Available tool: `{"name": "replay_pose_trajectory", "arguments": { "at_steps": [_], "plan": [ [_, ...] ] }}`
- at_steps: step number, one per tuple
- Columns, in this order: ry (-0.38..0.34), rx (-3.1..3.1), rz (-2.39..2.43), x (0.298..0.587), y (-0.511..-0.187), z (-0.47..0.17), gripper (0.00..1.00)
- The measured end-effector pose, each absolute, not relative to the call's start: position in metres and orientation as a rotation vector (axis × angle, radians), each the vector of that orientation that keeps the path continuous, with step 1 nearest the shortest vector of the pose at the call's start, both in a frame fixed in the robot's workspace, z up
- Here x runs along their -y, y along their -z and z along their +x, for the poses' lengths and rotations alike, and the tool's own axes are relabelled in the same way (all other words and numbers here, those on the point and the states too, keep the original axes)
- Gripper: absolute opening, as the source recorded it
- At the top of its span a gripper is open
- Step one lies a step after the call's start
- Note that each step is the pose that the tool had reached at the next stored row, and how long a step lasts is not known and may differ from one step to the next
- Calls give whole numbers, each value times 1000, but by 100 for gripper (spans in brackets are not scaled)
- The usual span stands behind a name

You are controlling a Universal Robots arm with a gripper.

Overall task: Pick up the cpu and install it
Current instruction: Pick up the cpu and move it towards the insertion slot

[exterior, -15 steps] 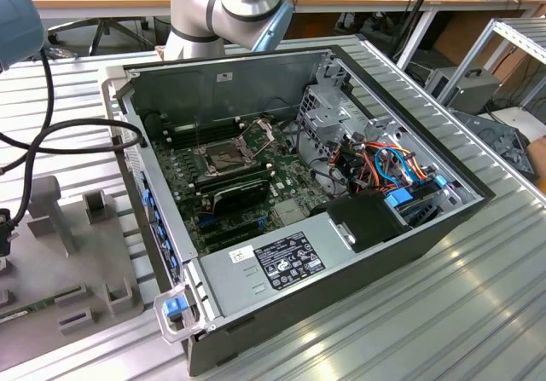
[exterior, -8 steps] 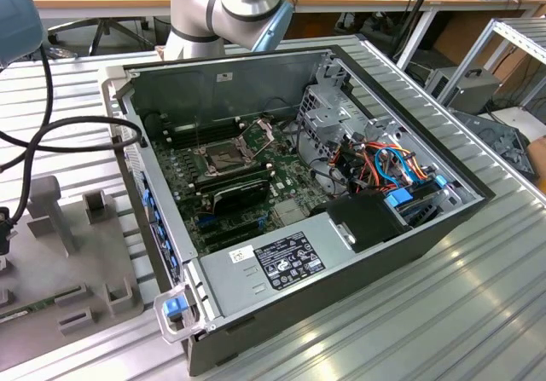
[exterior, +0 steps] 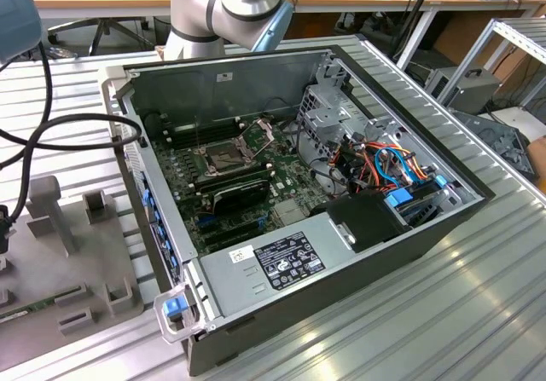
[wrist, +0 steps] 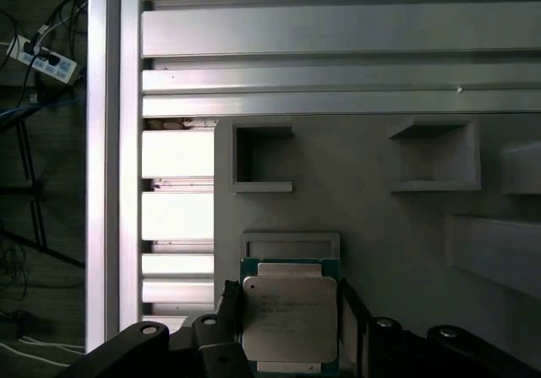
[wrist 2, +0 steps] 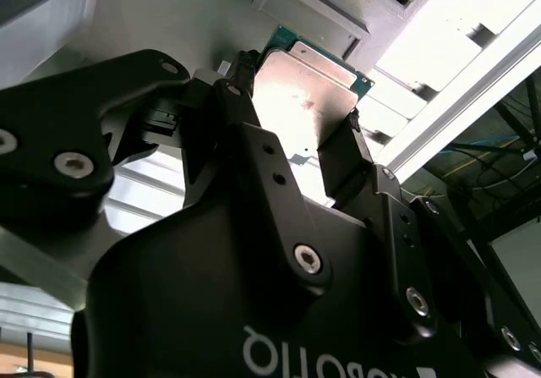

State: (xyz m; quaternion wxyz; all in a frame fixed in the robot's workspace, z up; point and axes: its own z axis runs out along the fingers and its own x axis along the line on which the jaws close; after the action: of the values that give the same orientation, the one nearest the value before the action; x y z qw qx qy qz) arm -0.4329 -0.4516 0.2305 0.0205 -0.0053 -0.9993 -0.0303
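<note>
So over the grey fixture tray (wrist: 380, 217) the gripper (wrist: 290, 310) pinches the cpu (wrist: 290, 331) by two opposite edges, jaws closed on it, held flat probably for a square drop-in, while to the exterior view's right of the tray the open case (exterior: 230, 78) holds the motherboard (exterior: 183, 185), socket (exterior: 223, 152) frame hinged up.

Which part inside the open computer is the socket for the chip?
Start at the open computer case and find the green board on its floor. The socket is the dark square near the board's middle, with its metal frame hinged up, unlike the long black part beside it.
</note>
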Motion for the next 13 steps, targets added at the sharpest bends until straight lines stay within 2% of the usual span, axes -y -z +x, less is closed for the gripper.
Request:
{"name": "replay_pose_trajectory", "arguments": {
  "at_steps": [13],
  "plan": [
    [98,3099,-16,452,-236,-433,55]
  ]
}}
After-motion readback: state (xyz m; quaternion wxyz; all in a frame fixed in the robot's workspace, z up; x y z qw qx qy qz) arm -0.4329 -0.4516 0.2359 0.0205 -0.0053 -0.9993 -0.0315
